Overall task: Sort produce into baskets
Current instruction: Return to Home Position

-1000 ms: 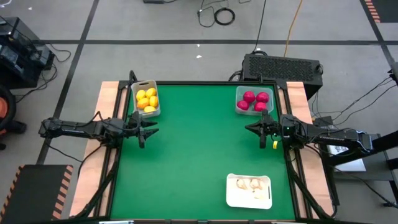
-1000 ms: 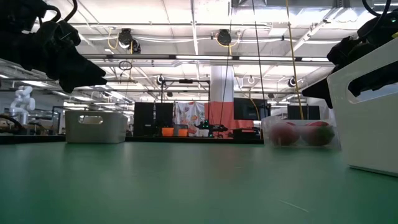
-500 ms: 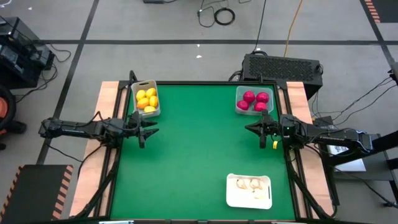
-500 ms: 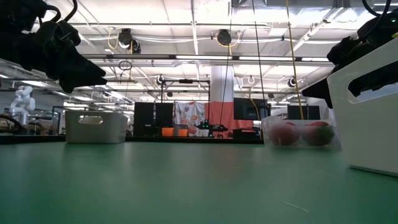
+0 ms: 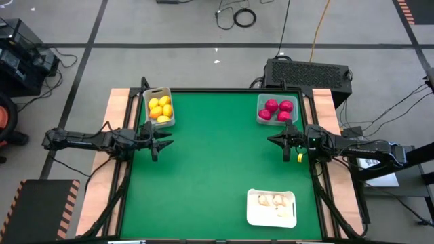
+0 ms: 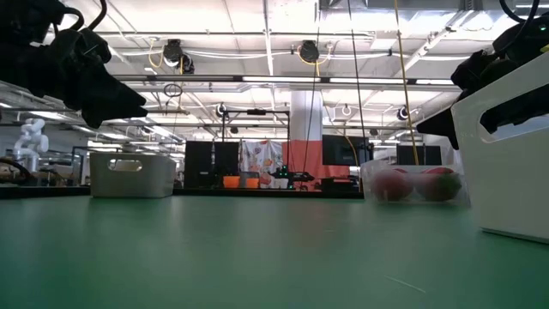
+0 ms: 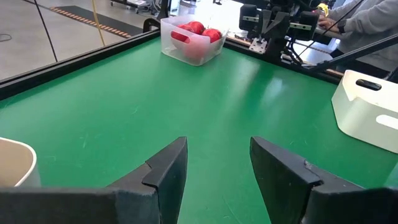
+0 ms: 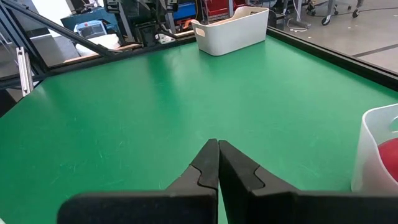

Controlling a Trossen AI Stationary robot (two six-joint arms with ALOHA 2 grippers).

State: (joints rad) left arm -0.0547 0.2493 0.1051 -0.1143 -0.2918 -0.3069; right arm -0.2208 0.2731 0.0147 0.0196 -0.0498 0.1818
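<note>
Park slowly, with no load: left fingers [image 7: 168, 171], spread, at 9 o'clock; right fingers [image 8: 208, 165], pressed together, at 3; above worktop [image 5: 210, 169].

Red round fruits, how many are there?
4 round red fruits, bunched two behind two in the clear square bin at a corner of the green table on the right arm's side. Others could hide underneath.

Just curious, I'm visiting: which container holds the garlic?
On the green table, two bins sit at the corners of one edge. The white bin stands alone near the opposite edge, on the right arm's side, holding pale garlic bulbs, not coloured fruit.
</note>
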